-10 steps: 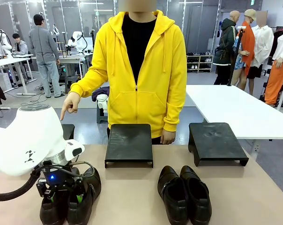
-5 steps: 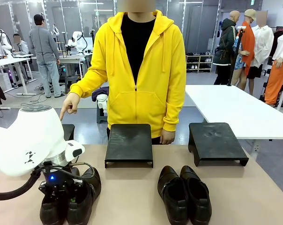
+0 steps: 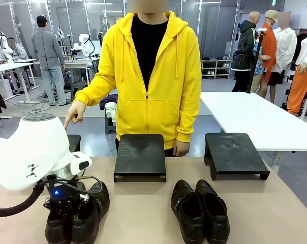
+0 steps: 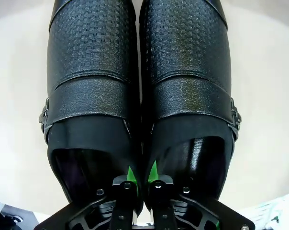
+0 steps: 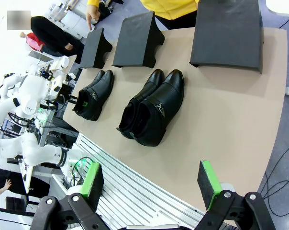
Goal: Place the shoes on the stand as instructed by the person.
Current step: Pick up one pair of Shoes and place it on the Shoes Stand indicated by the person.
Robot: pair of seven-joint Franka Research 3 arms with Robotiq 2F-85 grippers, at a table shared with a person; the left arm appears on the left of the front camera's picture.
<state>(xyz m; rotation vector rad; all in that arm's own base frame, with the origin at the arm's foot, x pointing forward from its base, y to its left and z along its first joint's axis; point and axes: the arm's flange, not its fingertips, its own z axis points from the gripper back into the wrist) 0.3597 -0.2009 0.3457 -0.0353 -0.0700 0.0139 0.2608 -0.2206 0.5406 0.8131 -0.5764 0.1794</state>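
My left pincer [image 4: 141,175] is clenched on the textured pair of shoes [image 4: 135,72]. Its green pads [image 4: 130,173] sit one inside each shoe's opening and pinch the two inner walls together. In the left wrist view these black shoes lie side by side and touching, toes toward the top of the frame. Each has a strap across the instep and a small metal buckle on its outer side. In the front view the pair stands on the beige worktop [image 3: 143,203] at the lower left of the frame, under my white left arm [image 3: 31,152].

My right pincer [image 5: 150,184] is released, its fingers spread wide with nothing between them. It hangs high over the worktop's near edge.

The second pair of shoes [image 3: 200,211] rests at the lower middle of the front view, toes pointing away from me and well apart from the gripped pair. Beyond the shoes, three black stands line the far edge. The left stand [image 5: 96,48] is partly hidden by my arm in the front view, the middle stand [image 3: 140,155] is at centre, and the right stand [image 3: 235,152] is toward the right of the frame.

The person [image 3: 151,76] in the yellow hoodie stands behind the middle stand. One hand [image 3: 74,114] points a finger downward at the left of the frame, above the left stand. The other hand [image 3: 182,148] hangs by the middle stand's far right corner.
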